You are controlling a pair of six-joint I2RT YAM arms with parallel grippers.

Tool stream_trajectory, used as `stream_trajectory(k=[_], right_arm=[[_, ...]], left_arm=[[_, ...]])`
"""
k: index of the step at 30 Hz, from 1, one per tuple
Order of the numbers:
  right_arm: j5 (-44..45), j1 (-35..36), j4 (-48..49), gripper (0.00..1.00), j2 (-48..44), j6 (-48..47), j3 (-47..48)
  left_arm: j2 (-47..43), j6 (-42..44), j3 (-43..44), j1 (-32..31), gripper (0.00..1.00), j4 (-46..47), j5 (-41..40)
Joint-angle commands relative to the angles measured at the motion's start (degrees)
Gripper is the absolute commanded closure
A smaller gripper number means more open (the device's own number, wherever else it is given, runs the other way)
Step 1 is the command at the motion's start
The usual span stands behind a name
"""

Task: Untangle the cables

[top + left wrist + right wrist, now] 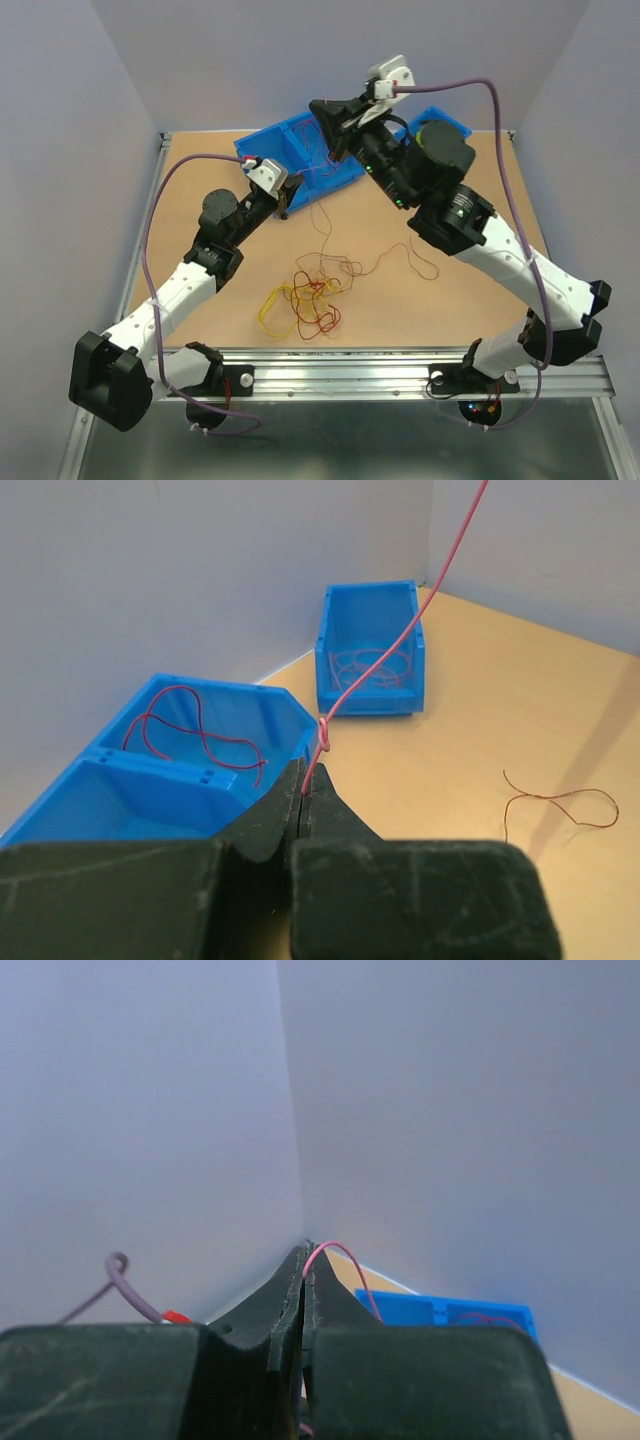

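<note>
Overhead rear view, wrist closeups, bins [370,620] shared

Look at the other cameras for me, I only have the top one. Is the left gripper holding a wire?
Observer: Yes. The left gripper is shut on a red cable that rises up to the right.
Operator: Is it tangled?
Observer: It has a small knot just above where it is pinched.
Operator: And the right one?
Observer: The right gripper is shut too, with a short red loop poking out of its closed jaws.
</note>
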Motion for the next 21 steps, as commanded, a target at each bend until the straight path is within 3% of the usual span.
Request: stream_trajectory(k=[1, 5, 10, 13, 16, 17, 21], right_arm=[[6.2, -0.16, -1.03, 0.99, 1.29, -5.05, -1.74], [4.19, -3.92, -1.03, 0.99, 3.13, -2.95, -2.19], [0.84, -7.63, -1.03, 0.99, 5.16, -0.57, -0.61], [1.37, -7.98, -0.94, 0.99, 5.33, -0.22, -0.25], [1.81, -8.42, -0.94, 0.99, 5.25, 0.4, 0.01], [1.2, -8.6, -1.03, 0.99, 4.98, 0.49, -0.08], [-0.82, -8.6, -1.03, 1.0, 4.1, 1.54, -0.51]], left_arm=[[-0.6, -0.39, 3.06, 0.26, 1.0, 1.17, -1.4], [-0.34, -0.39, 3.24, 0.26, 0.99, 0.63, -1.06], [1.68, 0.93, 2.97, 0.26, 0.78, 0.11, 9.55], [3.0, 0.76, 3.58, 0.26, 0.73, -0.42, 13.0], [4.23, 1.46, 3.85, 0.35, 0.54, -0.77, 19.93], [4.58, 1.63, 3.85, 0.35, 0.38, -1.03, 23.43], [5.64, 1.72, 4.2, 0.26, 0.17, -1.3, 25.49]])
